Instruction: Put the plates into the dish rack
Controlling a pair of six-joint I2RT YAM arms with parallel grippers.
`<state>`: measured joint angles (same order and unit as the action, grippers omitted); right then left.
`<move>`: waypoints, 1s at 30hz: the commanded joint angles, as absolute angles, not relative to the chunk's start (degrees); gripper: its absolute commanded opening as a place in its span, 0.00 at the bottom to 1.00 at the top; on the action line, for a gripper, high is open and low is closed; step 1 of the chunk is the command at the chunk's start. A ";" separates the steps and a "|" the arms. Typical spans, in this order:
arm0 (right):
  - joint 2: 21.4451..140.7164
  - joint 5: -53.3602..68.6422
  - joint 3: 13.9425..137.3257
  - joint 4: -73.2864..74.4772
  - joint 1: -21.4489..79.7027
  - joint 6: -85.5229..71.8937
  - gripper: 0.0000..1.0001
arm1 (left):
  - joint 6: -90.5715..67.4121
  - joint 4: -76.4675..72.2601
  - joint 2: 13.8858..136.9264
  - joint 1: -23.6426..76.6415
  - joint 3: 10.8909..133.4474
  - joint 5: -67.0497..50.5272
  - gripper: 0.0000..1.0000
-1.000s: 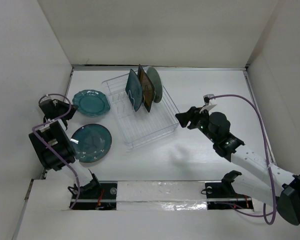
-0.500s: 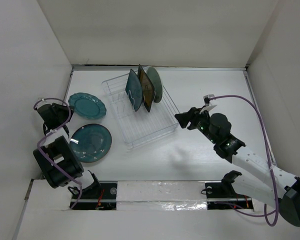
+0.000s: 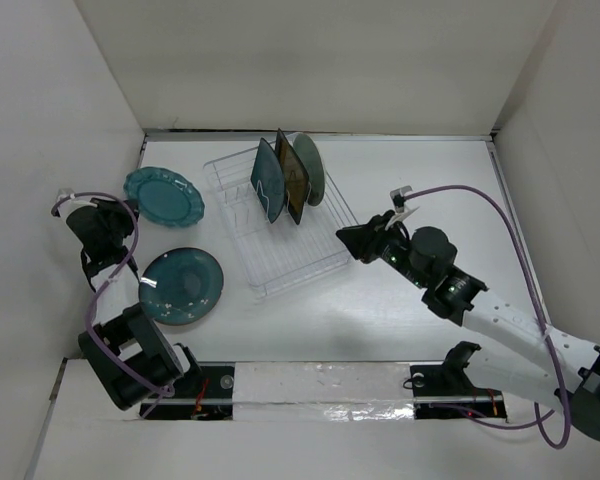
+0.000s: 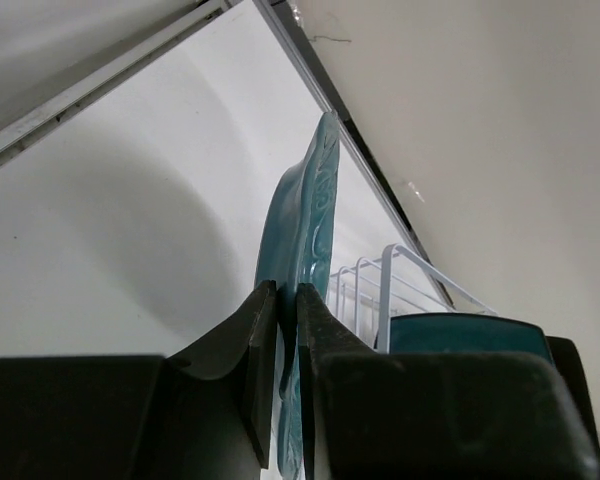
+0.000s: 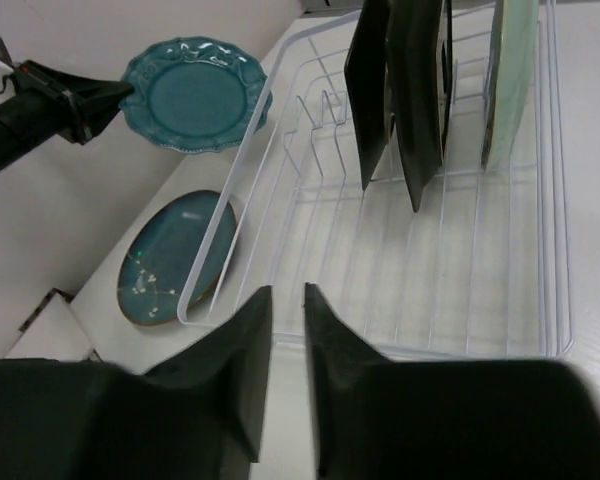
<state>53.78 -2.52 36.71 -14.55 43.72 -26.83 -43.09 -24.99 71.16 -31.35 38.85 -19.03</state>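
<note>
Teal scalloped plate (image 3: 163, 196) tilts face up, rim pinched by left end effector (image 3: 126, 207); right end effector (image 3: 343, 234) narrow, empty.

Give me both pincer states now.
Left pincer: closed on the scalloped teal plate.
Right pincer: nearly closed, holding nothing.

Robot lab: white-walled test booth (image 3: 320, 60).

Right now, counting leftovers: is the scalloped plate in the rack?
Out. The left gripper pinches the scalloped plate beside the dish rack.
</note>
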 commanded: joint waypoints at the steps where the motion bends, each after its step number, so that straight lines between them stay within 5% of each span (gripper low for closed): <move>1: 55.01 -1.23 41.39 -16.44 45.00 -26.02 0.32 | -48.69 -35.59 65.83 -32.17 39.82 -20.30 0.00; 6: 60.45 2.54 46.93 -15.03 45.62 -25.49 0.53 | -50.62 -35.16 62.49 -32.17 41.65 -20.83 0.00; 30: 89.90 15.47 73.46 -17.93 47.81 -30.23 0.87 | -51.68 -30.06 53.62 -25.66 48.52 -23.37 0.00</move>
